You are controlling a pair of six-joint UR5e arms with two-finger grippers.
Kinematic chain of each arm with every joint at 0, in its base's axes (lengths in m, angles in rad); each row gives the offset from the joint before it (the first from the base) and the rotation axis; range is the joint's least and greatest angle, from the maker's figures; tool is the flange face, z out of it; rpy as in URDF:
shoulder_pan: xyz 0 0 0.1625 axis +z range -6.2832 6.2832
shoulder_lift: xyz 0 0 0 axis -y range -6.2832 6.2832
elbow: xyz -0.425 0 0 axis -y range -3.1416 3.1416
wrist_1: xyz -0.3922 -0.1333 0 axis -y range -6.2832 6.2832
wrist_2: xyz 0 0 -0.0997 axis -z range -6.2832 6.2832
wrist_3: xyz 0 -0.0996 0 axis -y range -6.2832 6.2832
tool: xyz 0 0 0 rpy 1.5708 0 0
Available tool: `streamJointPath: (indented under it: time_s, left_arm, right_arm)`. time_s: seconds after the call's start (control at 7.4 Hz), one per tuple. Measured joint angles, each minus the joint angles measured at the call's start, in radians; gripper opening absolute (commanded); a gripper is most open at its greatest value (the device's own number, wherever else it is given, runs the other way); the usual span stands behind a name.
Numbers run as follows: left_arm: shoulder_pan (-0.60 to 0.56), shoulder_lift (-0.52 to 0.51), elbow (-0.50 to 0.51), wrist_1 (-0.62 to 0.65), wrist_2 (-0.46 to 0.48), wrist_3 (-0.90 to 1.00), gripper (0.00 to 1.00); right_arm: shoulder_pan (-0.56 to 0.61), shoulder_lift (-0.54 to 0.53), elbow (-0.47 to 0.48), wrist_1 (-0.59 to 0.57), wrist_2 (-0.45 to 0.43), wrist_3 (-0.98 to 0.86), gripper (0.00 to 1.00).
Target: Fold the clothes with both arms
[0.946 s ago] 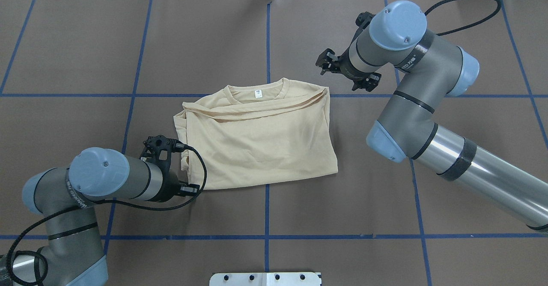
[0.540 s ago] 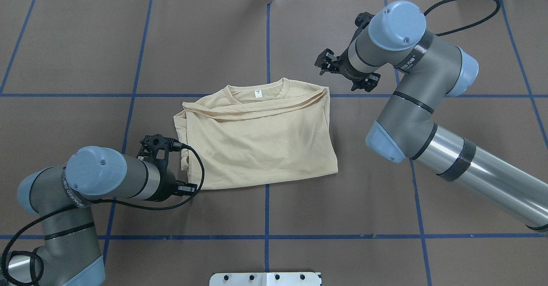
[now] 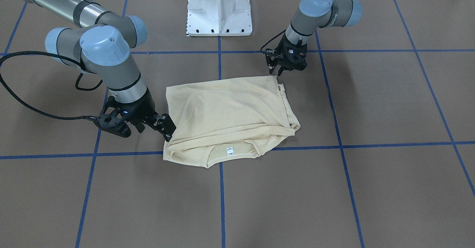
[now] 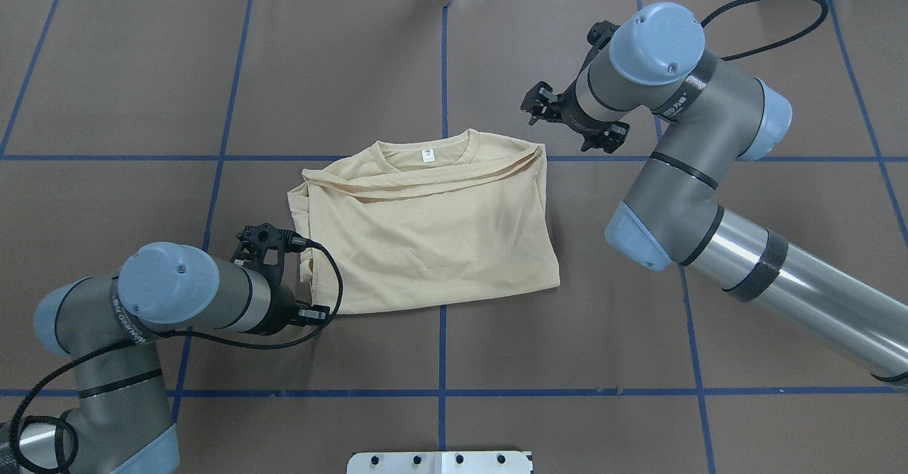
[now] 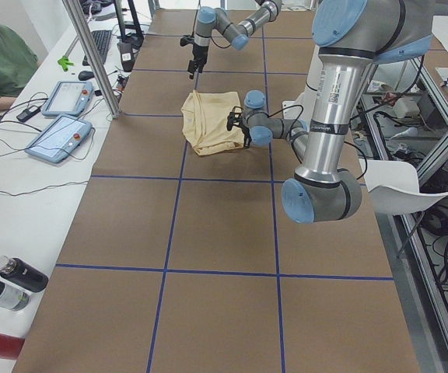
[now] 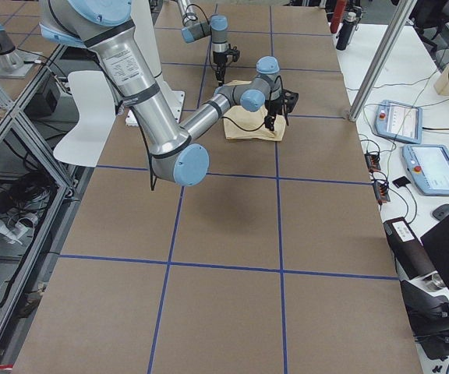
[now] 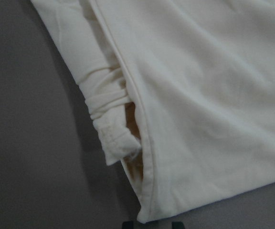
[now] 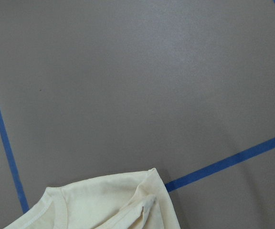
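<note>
Not much has moved since a second ago, tbh. The left arm (image 4: 169, 286) nudged a hair toward the shirt (image 4: 425, 233), the right arm (image 4: 667, 91) stayed put, and the shirt itself hasn't budged.

The shirt lies partly folded in the middle of the table (image 4: 638, 318), plain side up, sleeves tucked in. The collar faces the far edge with the label (image 4: 428, 154) showing. The collar edge sits right along a line of blue tape (image 4: 142, 157).

The left gripper (image 3: 279, 72) points down at the hem-side corner on the robot's left. The jaws look apart, with nothing between them. Its wrist cam is right up close on the hem, with a bunched cuff (image 7: 113, 138) poking out from under the top layer. Can't tell from any angle if the fingers actually touch the cloth.

The right gripper (image 3: 159, 129) hangs by the collar-side corner on the robot's right, jaws also spread and holding nothing. The front view makes it look like it's on the edge, but the overhead and its own wrist cam put it just off the corner, over bare table.
</note>
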Motion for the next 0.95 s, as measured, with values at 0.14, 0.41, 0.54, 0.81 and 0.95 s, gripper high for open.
streamJointPath:
  time_s: [0.14, 0.41, 0.54, 0.81, 0.95]
  left_arm:
    - [0.001, -0.003, 0.000, 0.000, 0.001, -0.001, 0.39]
    - [0.001, -0.007, 0.002, 0.001, 0.001, -0.001, 0.39]
    - [0.002, -0.010, 0.006, 0.001, 0.002, -0.001, 0.38]
    - [0.005, -0.017, 0.014, 0.001, 0.003, -0.001, 0.28]
    - [0.005, -0.018, 0.015, 0.001, 0.003, -0.001, 0.13]
  right_arm:
    - [0.000, -0.001, 0.004, 0.000, 0.000, 0.000, 1.00]
    - [-0.001, -0.002, 0.008, 0.001, 0.000, 0.001, 1.00]
    - [-0.001, -0.003, 0.009, 0.001, 0.000, 0.001, 1.00]
    - [-0.001, -0.008, 0.010, 0.001, 0.000, 0.000, 1.00]
    - [-0.002, -0.008, 0.010, 0.000, 0.000, -0.001, 1.00]
